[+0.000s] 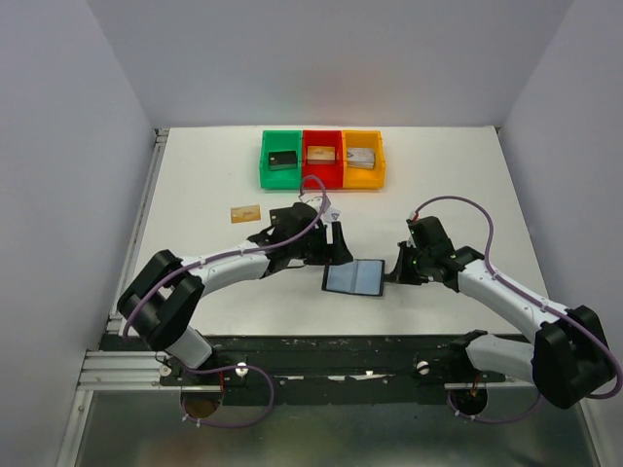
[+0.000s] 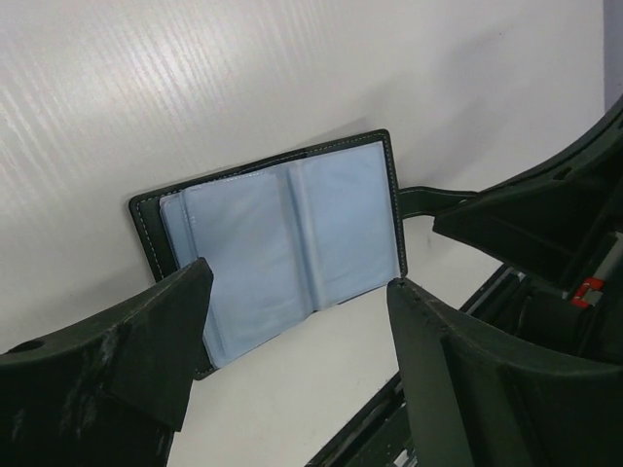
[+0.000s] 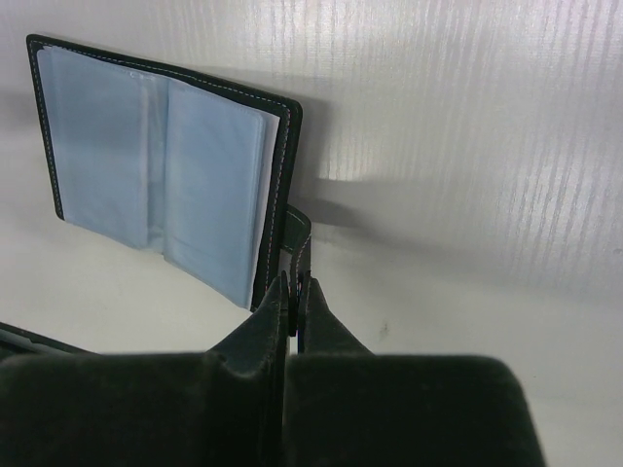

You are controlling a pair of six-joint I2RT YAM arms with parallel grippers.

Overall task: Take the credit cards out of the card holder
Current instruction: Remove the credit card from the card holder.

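Card holder (image 1: 355, 277) spread open flat on the white counter (image 1: 458, 175), between the two arms and nearer the robot than the bins. Bluish-grey glossy pockets face up, dark stitched border all round, fold running down the middle. Contents of the pockets impossible to make out.

At the holder's right edge, right end effector (image 1: 394, 274), fingers (image 3: 321, 331) pressed together and clamped on the small dark strap tab (image 3: 297, 229) sticking out from that edge. Plain from the right wrist: tab running straight down into the closed fingertips, rest of the holder lying up and to the left.

Over the opposite side, left end effector (image 2: 300, 292), fingers (image 2: 161, 341) spread well apart, holding nothing. One finger overlapping a corner of the holder in the left wrist view; touching or just above, not clear.

Out of the holder, tan-gold credit card (image 1: 244, 212) flat on the counter, to the left beyond the left arm (image 1: 224, 265), well apart from the card holder.

At the far side, three bins in a row, touching: green bin (image 1: 282, 181), red bin (image 1: 322, 181), orange bin (image 1: 362, 181). Flat cards in each: black in the green, tan in the red, grey in the orange.
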